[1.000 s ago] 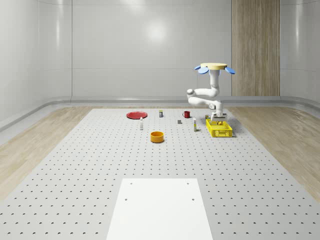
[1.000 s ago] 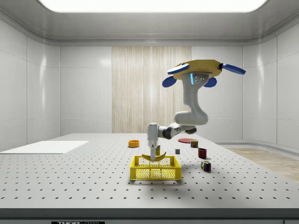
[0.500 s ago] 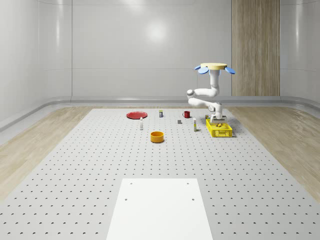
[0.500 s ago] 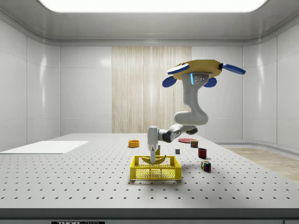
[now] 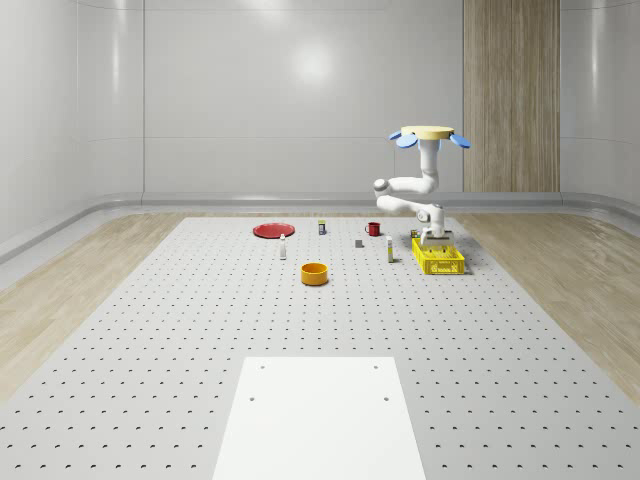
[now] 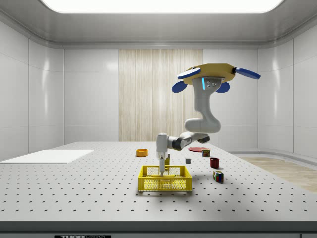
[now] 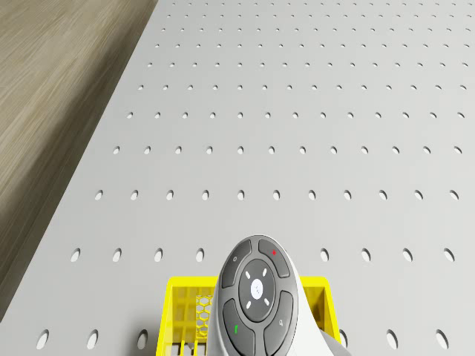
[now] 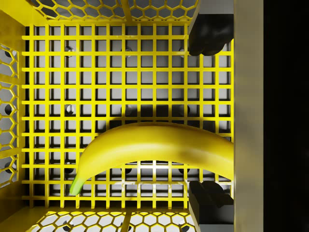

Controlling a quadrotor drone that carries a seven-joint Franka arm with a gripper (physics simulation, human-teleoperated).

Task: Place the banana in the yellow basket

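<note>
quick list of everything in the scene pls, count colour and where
banana: 1, yellow, inside the basket
basket: 1, yellow, on the table under the hand
bowl: 1, orange, mid table
plate: 1, red, far side of table
mug: 1, red, well to the right of the plate
cube: 1, multicoloured, at the side view's right of the basket
table: 1, grey, perforated
drone: 1, yellow top, blue rotors, hovering by the basket
hand: 1, white, down in the basket

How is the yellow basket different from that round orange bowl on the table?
The yellow basket is rectangular with open lattice walls; the orange bowl is round with solid walls. The basket holds the banana and has the gripper lowered into it under the hovering drone; the bowl stands apart. Both rest on the perforated table.
</note>
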